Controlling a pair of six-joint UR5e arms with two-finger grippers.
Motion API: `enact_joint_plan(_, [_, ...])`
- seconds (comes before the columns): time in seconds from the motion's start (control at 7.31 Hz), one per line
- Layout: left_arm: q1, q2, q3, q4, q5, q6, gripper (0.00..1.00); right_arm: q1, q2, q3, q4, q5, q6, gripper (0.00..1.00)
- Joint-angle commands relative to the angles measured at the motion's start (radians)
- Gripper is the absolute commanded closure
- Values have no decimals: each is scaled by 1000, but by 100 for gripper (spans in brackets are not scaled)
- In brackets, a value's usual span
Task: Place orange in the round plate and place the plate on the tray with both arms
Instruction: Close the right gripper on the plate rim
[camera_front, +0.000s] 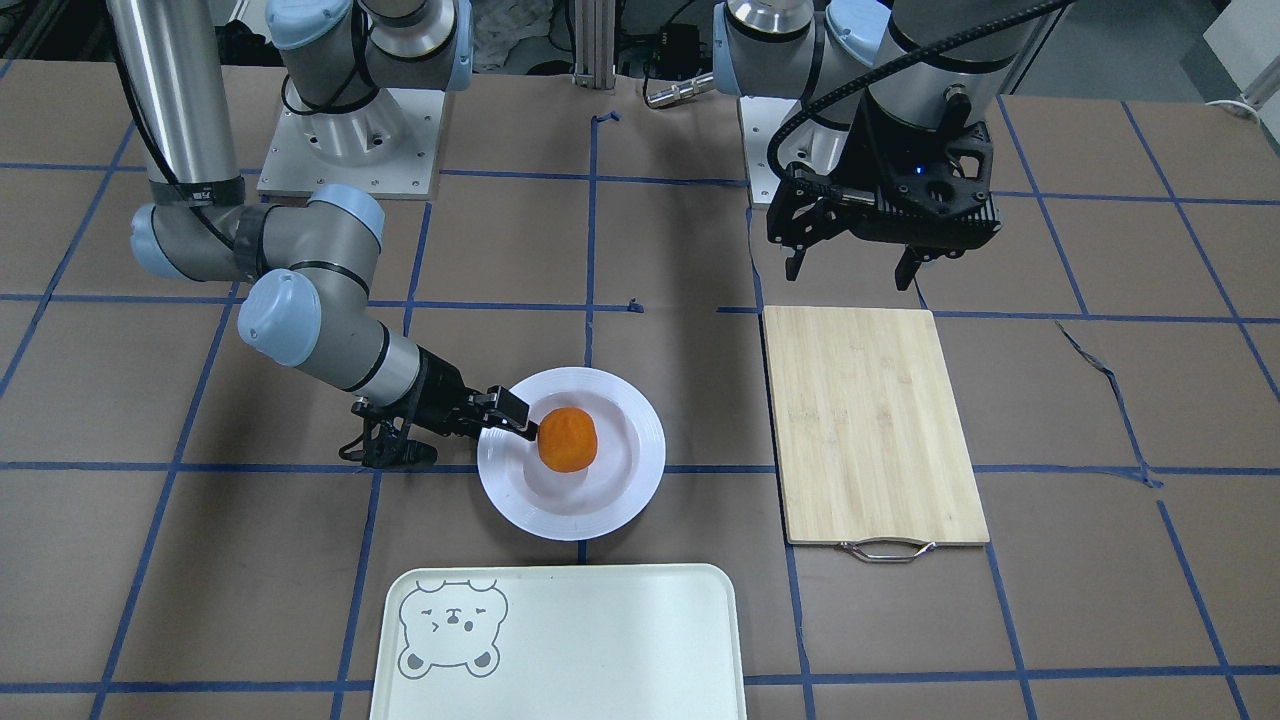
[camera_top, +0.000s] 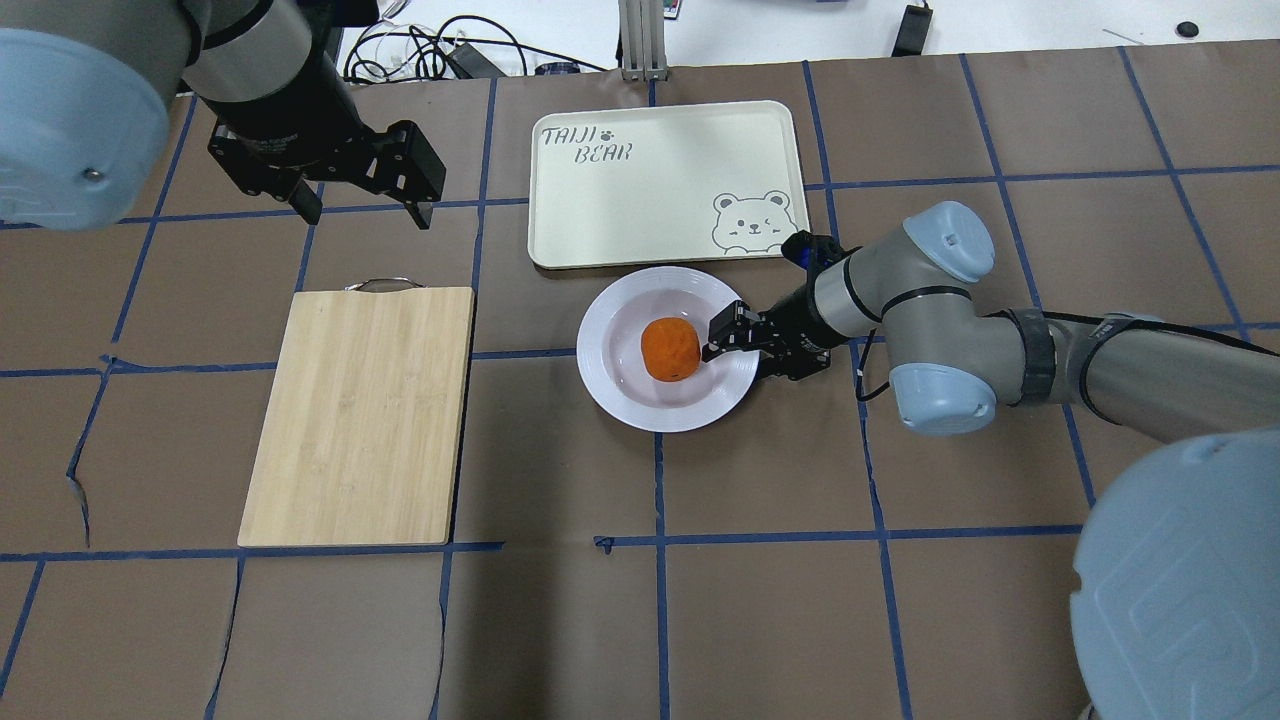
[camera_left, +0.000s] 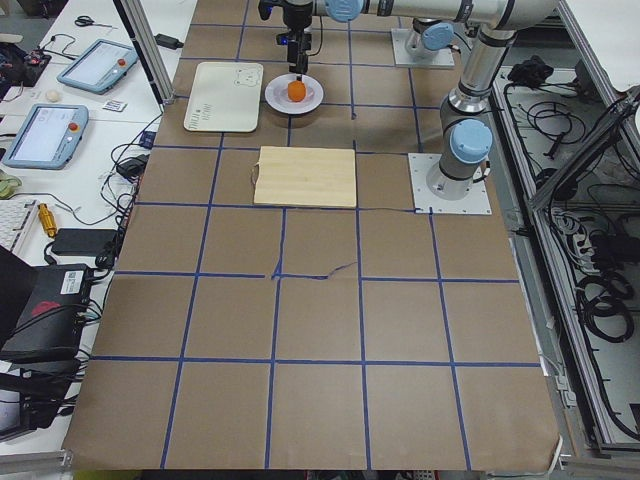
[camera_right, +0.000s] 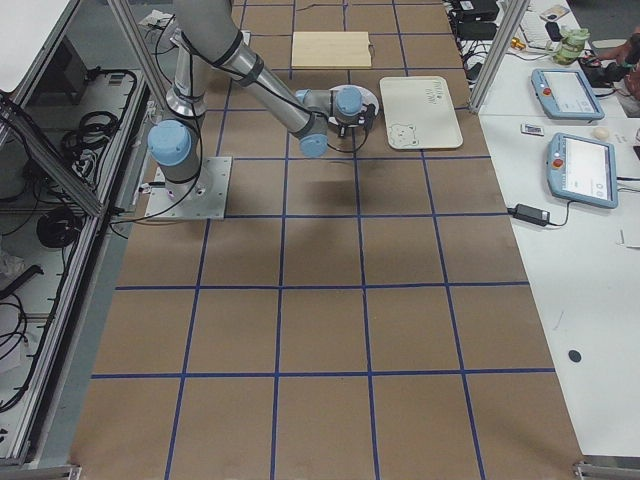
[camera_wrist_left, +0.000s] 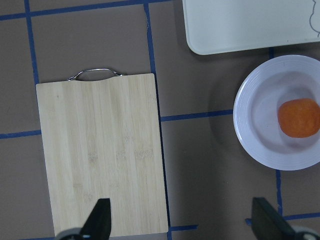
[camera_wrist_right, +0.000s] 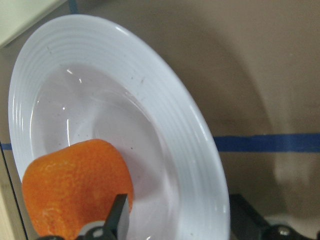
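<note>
The orange (camera_front: 567, 438) (camera_top: 669, 349) lies in the sunken centre of the round plate (camera_front: 640, 480) (camera_top: 610, 390), which rests on the table close to the tray (camera_front: 600, 640) (camera_top: 650, 190). My right gripper (camera_front: 505, 415) (camera_top: 725, 335) comes in low and stands open astride the plate's rim. In the right wrist view one finger is inside the plate beside the orange (camera_wrist_right: 75, 190) and the other is outside the rim (camera_wrist_right: 175, 100). My left gripper (camera_front: 850, 272) (camera_top: 367, 212) hangs open and empty above the table, off the handle end of the cutting board.
A bamboo cutting board (camera_front: 880, 420) (camera_top: 360, 410) with a metal handle lies on my left side of the plate. The tray, bare inside, shows a bear drawing in one corner. Brown paper with blue tape lines covers the table.
</note>
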Motion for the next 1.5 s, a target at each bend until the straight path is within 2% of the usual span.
enact_joint_plan(0.0, [0,-1,1,0,0,0,0,5,4,0,-4,1,5,33])
enact_joint_plan(0.27, [-2,-1,-1,0,0,0,0,7,6,2,-2,6,10,48])
enact_joint_plan(0.68, [-2,-1,-1,0,0,0,0,7,6,1,-2,-3,24,59])
enact_joint_plan(0.96, [-2,-1,1,0,0,0,0,7,4,0,-1,-10,24,74])
enact_joint_plan(1.23, [0,1,-1,0,0,0,0,7,4,0,1,-10,27,85])
enact_joint_plan(1.37, [0,-1,1,0,2,0,0,7,4,0,1,-10,27,87])
